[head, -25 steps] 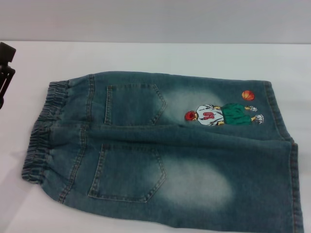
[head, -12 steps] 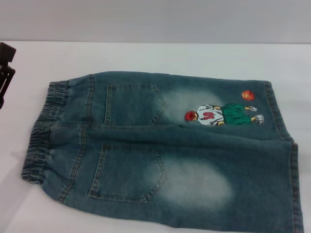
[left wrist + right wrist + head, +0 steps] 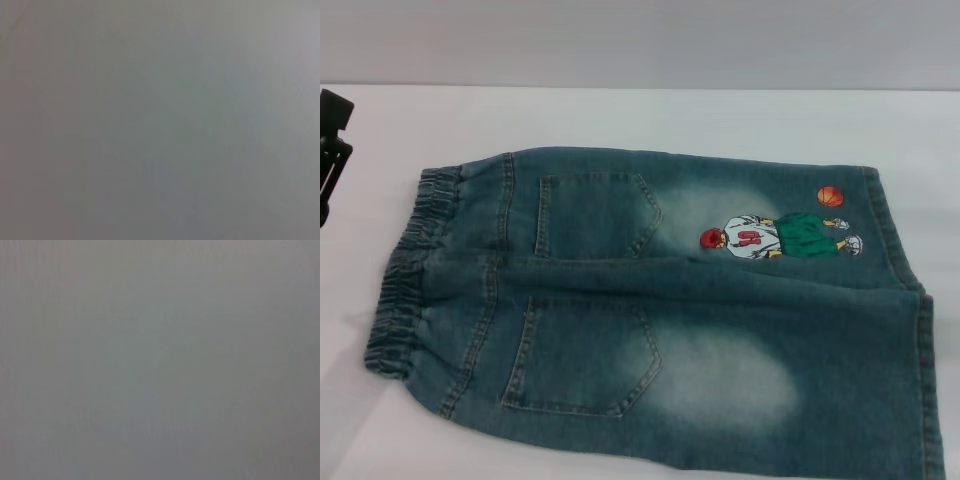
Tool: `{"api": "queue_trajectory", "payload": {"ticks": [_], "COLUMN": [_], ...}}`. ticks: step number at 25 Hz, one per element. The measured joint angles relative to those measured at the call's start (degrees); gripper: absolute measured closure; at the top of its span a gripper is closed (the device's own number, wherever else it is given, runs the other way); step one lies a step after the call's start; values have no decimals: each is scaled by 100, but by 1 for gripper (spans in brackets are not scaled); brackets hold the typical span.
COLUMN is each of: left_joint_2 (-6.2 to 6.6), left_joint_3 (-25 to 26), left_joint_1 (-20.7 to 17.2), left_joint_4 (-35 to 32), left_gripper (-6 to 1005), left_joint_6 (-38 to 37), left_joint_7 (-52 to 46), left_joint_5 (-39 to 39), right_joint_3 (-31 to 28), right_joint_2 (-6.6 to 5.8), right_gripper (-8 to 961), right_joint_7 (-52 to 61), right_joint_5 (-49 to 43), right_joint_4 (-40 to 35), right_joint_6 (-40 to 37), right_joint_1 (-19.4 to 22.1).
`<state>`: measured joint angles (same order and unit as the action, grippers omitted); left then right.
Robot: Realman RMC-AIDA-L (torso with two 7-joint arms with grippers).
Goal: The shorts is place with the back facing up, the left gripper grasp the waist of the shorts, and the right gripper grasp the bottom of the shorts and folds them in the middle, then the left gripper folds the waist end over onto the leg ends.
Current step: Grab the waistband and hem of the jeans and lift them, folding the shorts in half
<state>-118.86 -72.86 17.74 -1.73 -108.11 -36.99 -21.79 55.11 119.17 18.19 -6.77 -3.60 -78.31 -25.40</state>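
Shorts (image 3: 660, 310): lay flat on table (image 3: 650, 115), pockets up, waist (image 3: 405, 275) leftward, ready for folding. Left gripper (image 3: 330, 150): at table's left edge, apart; finger state indiscernible. Right gripper unseen.

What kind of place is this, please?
Probably a lab or test bench for folding clothes: a bare white table, a plain grey wall, one pair of faded blue denim shorts laid flat, the black left gripper at the edge.

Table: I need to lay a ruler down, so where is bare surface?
Bare table runs along the far side of the shorts, and beside the waist below the left gripper. The leg ends reach the view's edge.
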Motion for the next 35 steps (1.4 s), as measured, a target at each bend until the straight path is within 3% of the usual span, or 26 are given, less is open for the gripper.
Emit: {"api": "queue_trajectory", "payload": {"ticks": [35], "left_joint_2": [5], "left_joint_3": [24], "left_joint_1": [-16], "left_joint_4": [23], "left_gripper": [242], "left_joint_6": [-54], "left_joint_7": [-45], "left_joint_5": [0], "right_joint_3": [2], "right_joint_2": [0], "right_gripper": [399], "right_joint_7": [0], "right_joint_5": [0], "right_joint_4": [0], "right_joint_6": [0], "right_joint_1": [-36]}}
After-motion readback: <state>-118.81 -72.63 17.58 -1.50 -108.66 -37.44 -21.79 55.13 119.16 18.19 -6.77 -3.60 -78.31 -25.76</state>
